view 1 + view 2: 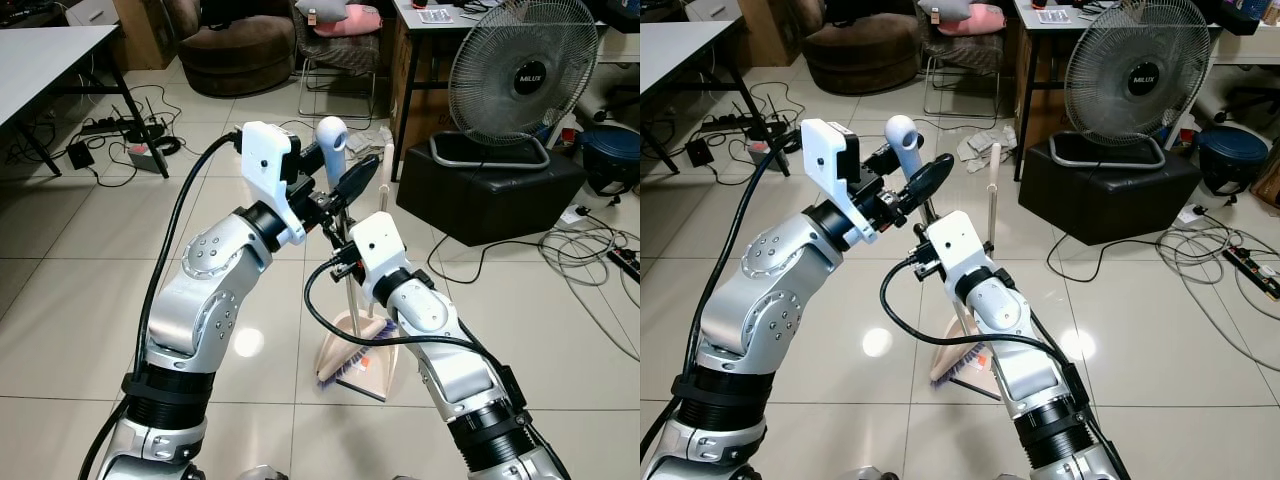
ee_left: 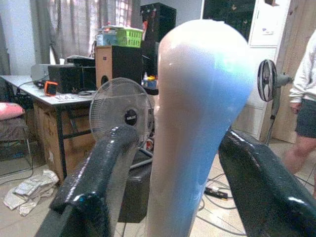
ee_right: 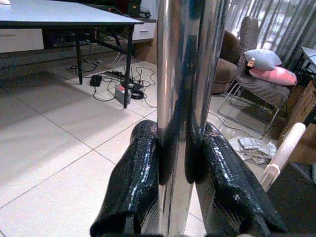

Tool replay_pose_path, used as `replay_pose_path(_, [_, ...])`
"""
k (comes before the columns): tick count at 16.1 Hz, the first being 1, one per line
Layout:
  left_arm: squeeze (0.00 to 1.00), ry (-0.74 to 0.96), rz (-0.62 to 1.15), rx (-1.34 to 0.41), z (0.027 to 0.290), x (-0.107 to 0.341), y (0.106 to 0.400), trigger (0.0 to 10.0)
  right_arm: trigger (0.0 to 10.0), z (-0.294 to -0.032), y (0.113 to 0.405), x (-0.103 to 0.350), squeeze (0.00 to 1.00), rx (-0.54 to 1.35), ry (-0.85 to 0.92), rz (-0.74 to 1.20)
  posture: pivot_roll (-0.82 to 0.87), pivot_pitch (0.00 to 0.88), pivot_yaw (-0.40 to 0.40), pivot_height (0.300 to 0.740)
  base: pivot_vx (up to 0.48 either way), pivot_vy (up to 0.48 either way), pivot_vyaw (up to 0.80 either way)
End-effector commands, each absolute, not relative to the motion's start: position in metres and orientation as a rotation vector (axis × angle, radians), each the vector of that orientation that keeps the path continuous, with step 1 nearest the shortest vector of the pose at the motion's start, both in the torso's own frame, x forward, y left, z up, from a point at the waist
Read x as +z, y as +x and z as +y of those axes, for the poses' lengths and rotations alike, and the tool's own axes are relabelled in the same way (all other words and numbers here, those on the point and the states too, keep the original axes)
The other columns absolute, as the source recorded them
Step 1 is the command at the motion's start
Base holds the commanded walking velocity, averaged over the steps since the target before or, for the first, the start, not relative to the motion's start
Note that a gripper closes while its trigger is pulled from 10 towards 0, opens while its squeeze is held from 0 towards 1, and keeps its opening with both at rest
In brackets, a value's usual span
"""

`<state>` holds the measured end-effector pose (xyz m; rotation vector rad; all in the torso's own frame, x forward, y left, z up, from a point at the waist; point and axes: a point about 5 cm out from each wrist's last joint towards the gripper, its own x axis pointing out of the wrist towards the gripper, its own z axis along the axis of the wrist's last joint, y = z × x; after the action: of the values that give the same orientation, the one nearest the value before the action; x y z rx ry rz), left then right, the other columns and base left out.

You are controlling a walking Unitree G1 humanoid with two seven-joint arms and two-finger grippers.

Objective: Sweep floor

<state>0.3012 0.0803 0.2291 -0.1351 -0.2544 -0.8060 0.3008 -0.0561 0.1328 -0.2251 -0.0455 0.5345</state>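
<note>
Holding stage, sweeping proper judged not yet begun: both end effectors are on one broom (image 1: 345, 290), which stands upright over the tiled floor (image 1: 90, 300) directly in front of the robot. Item one, right end effector (image 3: 178, 163): two black fingers closed tight on the broom's shiny metal shaft, lower on the pole. Item two, left end effector (image 2: 170, 163): higher up, at the pale blue-white handle top (image 1: 332, 140); its fingers sit to either side of that knob with slight gaps showing in the wrist view, so a loose bracket rather than a firm clamp, as far as can be judged. Item three, near floor: one broom head with pink and purple bristles (image 1: 352, 362) resting in or against one beige dustpan (image 1: 345, 345), whose own pale stick handle (image 1: 386, 175) rises just right of the broom. No swept pile can be made out; crumpled paper (image 1: 365, 140) lies farther back on the tiles, one cluster, seemingly still to be collected. Middle distance right: one black box (image 1: 490, 190) carrying one fan (image 1: 522, 70); loose cables right of it. Far left: one worktop (image 1: 45, 55) with a power strip and cords beneath. Far centre: one brown armchair (image 1: 235, 45), one chair with one pink cushion (image 1: 350, 20). One person (image 2: 303, 98) stands to one side in the left wrist view.
</note>
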Motion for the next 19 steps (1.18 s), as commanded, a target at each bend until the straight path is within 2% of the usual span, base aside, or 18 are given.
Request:
replay_pose_path(1, [0.00, -0.141, -0.259, -0.811, 0.0806, 0.2301, 0.3014, 0.0, 10.0, -0.0500, 0.3016, 0.1463, 0.00, 0.545, -0.226, -0.116, -0.06, 0.024, 0.052, 0.740, 0.000, 0.000, 0.00])
replay_pose_path(17, [0.00, -0.155, -0.252, -0.802, 0.0842, 0.2302, 0.3021, 0.0, 10.0, -0.0508, 0.3020, 0.1467, 0.00, 0.541, -0.220, -0.113, -0.06, 0.046, 0.054, 0.740, 0.000, 0.000, 0.00])
replay_pose_path(18, [0.00, -0.148, -0.256, -0.795, 0.0838, 0.2311, 0.3019, 0.9, 10.0, -0.0507, 0.3019, 0.1465, 0.00, 0.541, -0.220, -0.113, -0.06, 0.045, 0.055, 0.740, 0.000, 0.000, 0.00])
replay_pose_path(19, [0.09, -0.151, -0.256, -0.793, 0.0835, 0.2315, 0.3022, 10.0, 10.0, -0.0506, 0.3019, 0.1465, 0.00, 0.541, -0.220, -0.113, -0.06, 0.045, 0.055, 0.740, 0.000, 0.000, 0.00])
